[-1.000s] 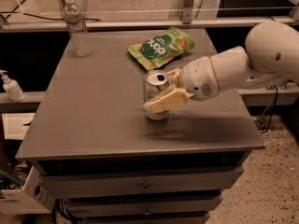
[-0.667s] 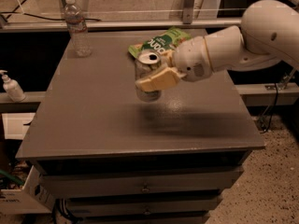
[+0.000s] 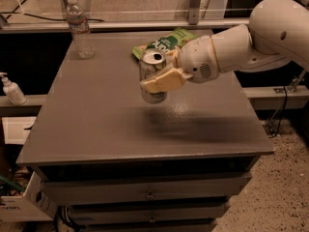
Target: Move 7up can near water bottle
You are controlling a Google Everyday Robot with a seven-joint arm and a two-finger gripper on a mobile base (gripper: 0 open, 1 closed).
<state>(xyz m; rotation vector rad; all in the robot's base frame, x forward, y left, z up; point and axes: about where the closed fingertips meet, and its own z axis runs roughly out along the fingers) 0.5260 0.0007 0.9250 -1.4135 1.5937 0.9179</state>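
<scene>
While above the table (image 3: 96,115), hand (image 3: 155,83) around 7up can (image 3: 152,63).

The white arm (image 3: 251,37) reaches in from the right, its hand (image 3: 156,82) hanging above the grey counter (image 3: 96,124), cream fingers (image 3: 165,79) clamped around an upright silver-white aluminium can (image 3: 152,63).

1 can (image 3: 152,62) in jaws, 1 water btl (image 3: 78,30), 1 pump btl (image 3: 12,88), 1 bag (image 3: 166,40).

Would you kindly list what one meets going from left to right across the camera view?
Pump bottle → water bottle → 7up can, held above the table by the gripper → robot arm.
</scene>
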